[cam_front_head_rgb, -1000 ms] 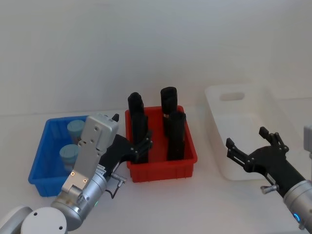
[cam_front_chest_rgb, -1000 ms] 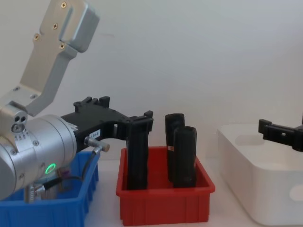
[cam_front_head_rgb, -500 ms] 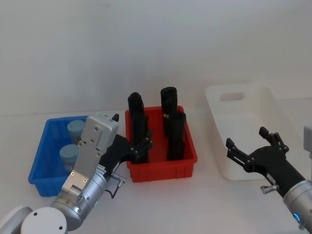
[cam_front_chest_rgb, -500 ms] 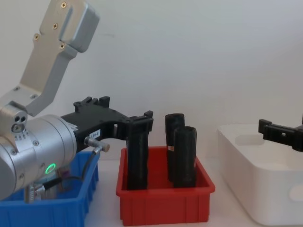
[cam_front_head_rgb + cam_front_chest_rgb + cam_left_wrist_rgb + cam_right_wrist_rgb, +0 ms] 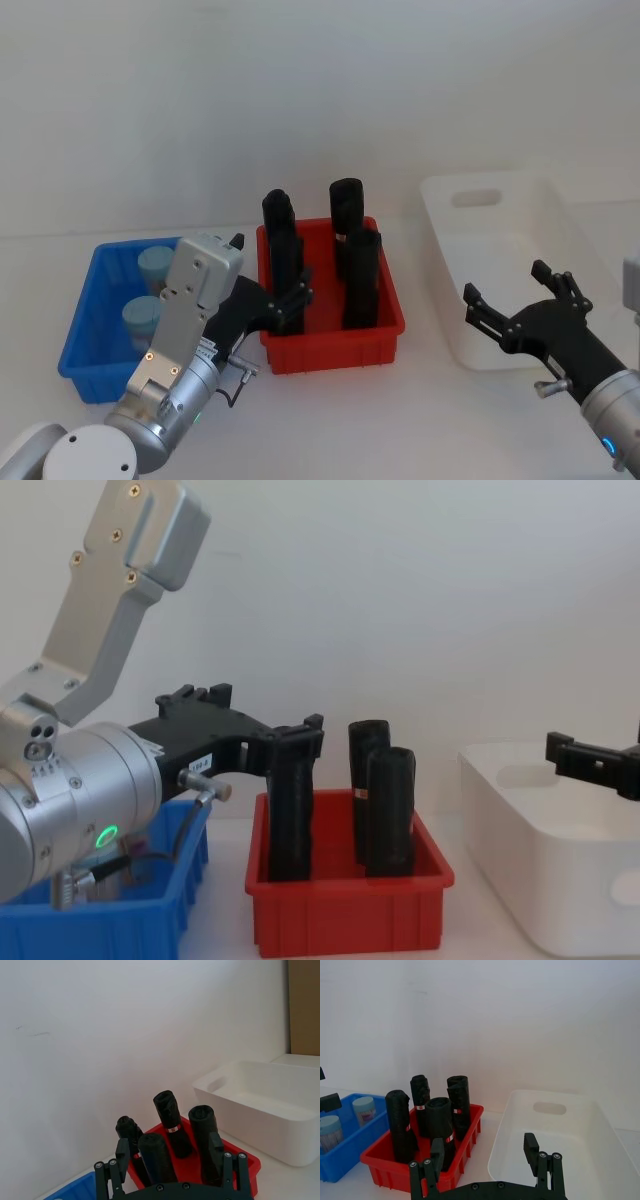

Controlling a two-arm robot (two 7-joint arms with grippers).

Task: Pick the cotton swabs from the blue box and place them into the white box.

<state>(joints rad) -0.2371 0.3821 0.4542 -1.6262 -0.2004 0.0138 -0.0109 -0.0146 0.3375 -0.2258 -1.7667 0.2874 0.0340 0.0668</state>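
As left fingers (image 5: pixel 215 1152), right fingers (image 5: pixel 530 1147) gape, two cotton swabs (image 5: pixel 141 316) in blue box (image 5: pixel 92 385), four black rolls (image 5: pixel 361 275)

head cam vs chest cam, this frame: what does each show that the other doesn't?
Head view: two cotton swab tubs standing in the blue box, all four black rolls, and the white box's floor. Chest view: the side profile, the rolls rising well above the red bin's rim. Both: three boxes in a row, left gripper open by the red bin's left edge, right gripper open near the white box's front.
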